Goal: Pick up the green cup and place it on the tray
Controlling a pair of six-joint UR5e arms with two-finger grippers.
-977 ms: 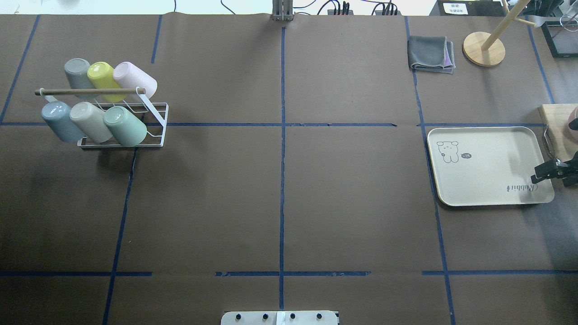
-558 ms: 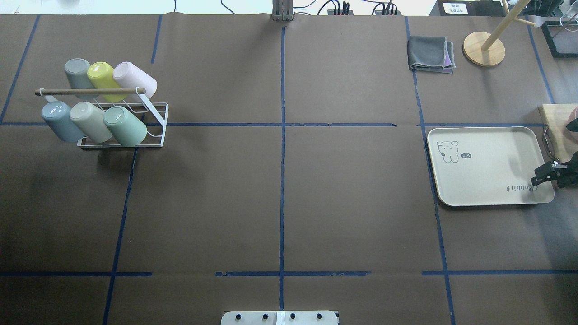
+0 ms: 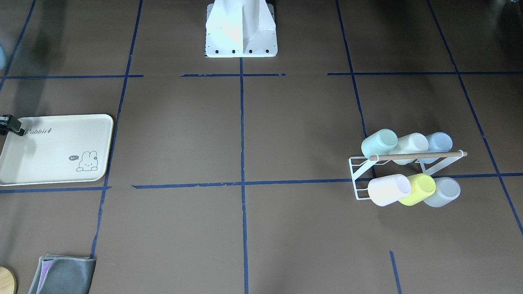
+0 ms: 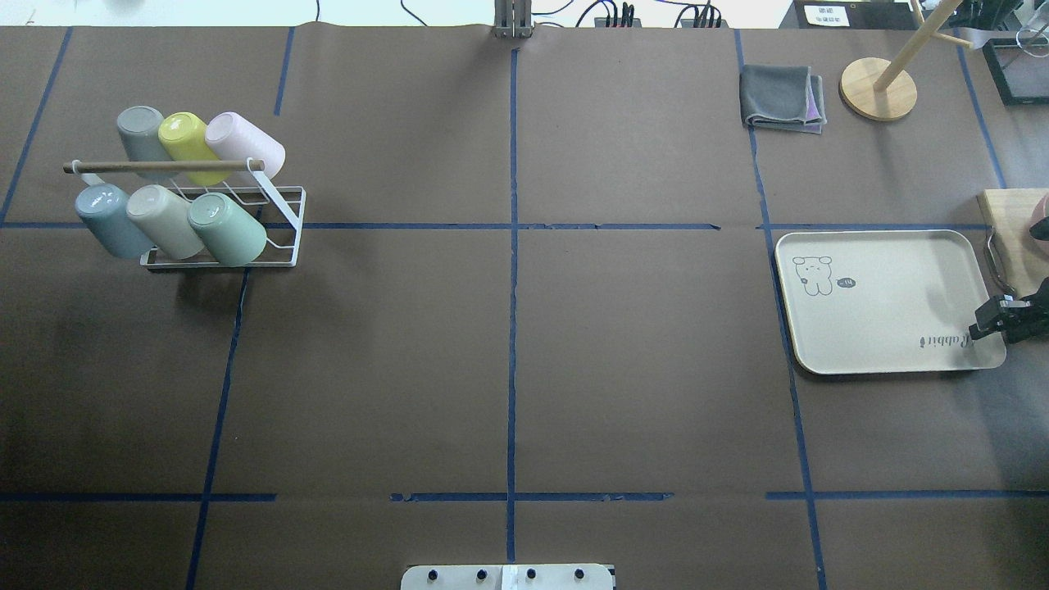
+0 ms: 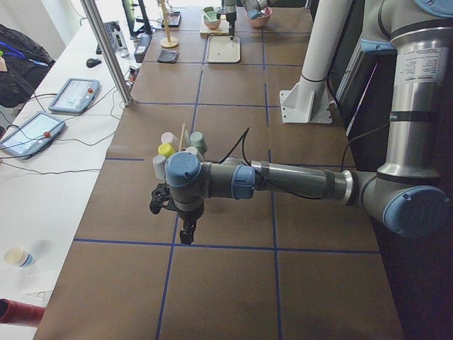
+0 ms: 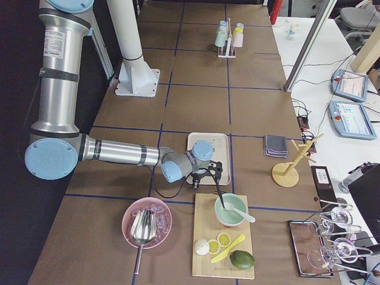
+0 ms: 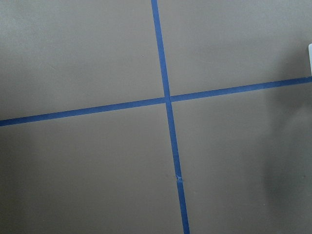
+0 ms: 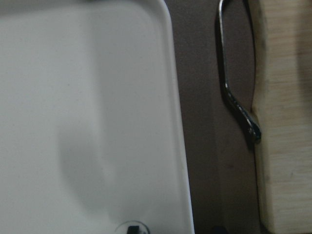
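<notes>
The green cup (image 4: 227,229) lies tilted on a white wire rack (image 4: 283,238) at the table's far left, rightmost in the near row; it also shows in the front view (image 3: 379,143). The cream tray (image 4: 885,299) with the bunny print lies empty at the far right, also in the front view (image 3: 57,149). My right gripper (image 4: 979,324) hovers over the tray's right rim, jaws apparently open and empty; the right wrist view shows the tray (image 8: 73,122) below it. My left gripper (image 5: 185,234) shows only in the left side view, near the rack; it is empty, but I cannot tell whether it is open or closed.
The rack also holds grey-blue, beige, grey, yellow (image 4: 187,139) and pink cups. A metal handle (image 8: 234,97) and a wooden board (image 4: 1012,221) lie right of the tray. A grey cloth (image 4: 781,98) and a wooden stand (image 4: 877,88) sit at the back right.
My right gripper has shifted slightly at the tray's right rim. The cups, rack and tray have not moved.
</notes>
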